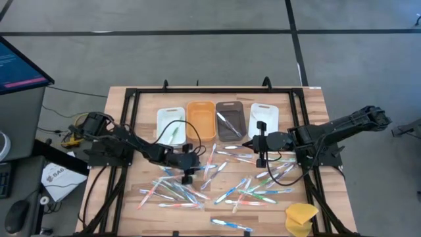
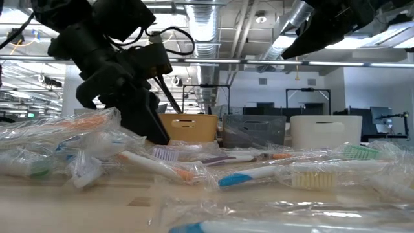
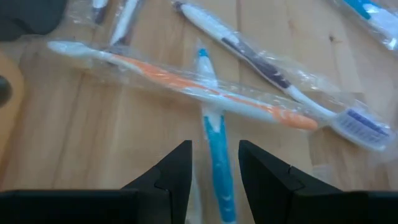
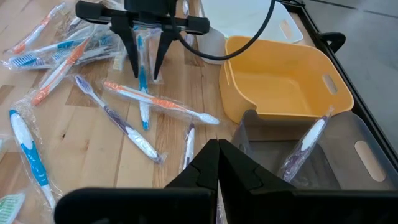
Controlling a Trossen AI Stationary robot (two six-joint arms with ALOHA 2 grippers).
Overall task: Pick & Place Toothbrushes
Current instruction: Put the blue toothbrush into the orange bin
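In the high view, the left gripper (image 1: 189, 172) is positioned low over the table (image 1: 125, 108), just below the orange bin (image 1: 200, 120), among the scattered toothbrushes (image 1: 197, 191); the right gripper (image 1: 258, 153) is held beside the grey bin (image 1: 230, 121) and the white bin (image 1: 264, 117). In the low view, the left gripper (image 2: 152, 126) is seen down at the table surface, with wrapped toothbrushes lying around it, and the right arm is seen raised at the upper edge. In the left wrist view, the left fingers (image 3: 171, 174) are parted to a moderate gap, and the blue toothbrush (image 3: 214, 155) lies lengthwise between them on the table; whether the fingers touch it cannot be told. An orange toothbrush (image 3: 186, 84) is laid across the blue one just ahead of the fingertips. In the right wrist view, the right fingers (image 4: 199, 171) are pressed together with nothing held, beside the grey bin (image 4: 348, 162), in which one wrapped toothbrush (image 4: 305, 146) is leaned. The left gripper (image 4: 146, 71) is seen straddling the blue toothbrush (image 4: 142, 81).
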